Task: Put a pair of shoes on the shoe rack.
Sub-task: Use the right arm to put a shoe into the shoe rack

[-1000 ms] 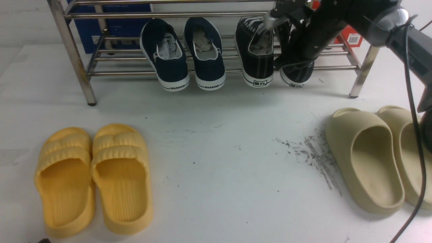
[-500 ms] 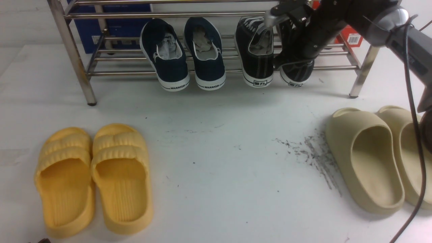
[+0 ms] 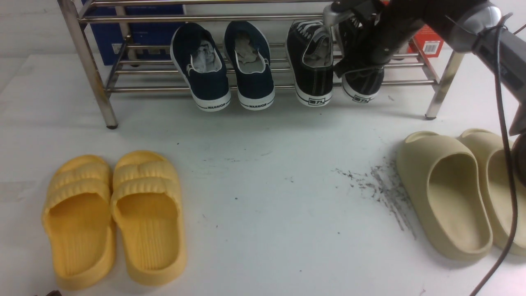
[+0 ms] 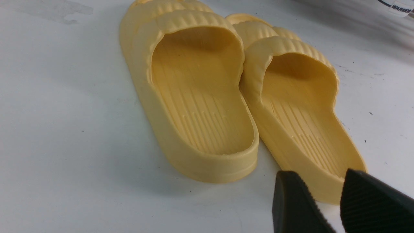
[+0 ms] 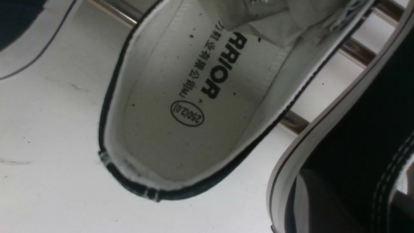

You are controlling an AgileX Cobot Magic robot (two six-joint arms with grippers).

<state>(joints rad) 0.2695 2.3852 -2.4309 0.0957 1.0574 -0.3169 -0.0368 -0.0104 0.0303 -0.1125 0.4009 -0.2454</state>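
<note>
beside the beige slides (image 3: 452, 193) (right edge), bare table (image 3: 267, 197) lies open.

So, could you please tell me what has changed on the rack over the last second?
The right gripper has lifted slightly and begun loosening on the right-hand black sneaker, which has slid a little further back onto the shoe rack. The other black sneaker, navy slip-ons, both pairs of slides and the left gripper are unchanged.

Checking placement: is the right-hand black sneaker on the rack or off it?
On. The right-hand black sneaker rests on the shoe rack bars beside its mate, heel overhanging the front bar.
</note>
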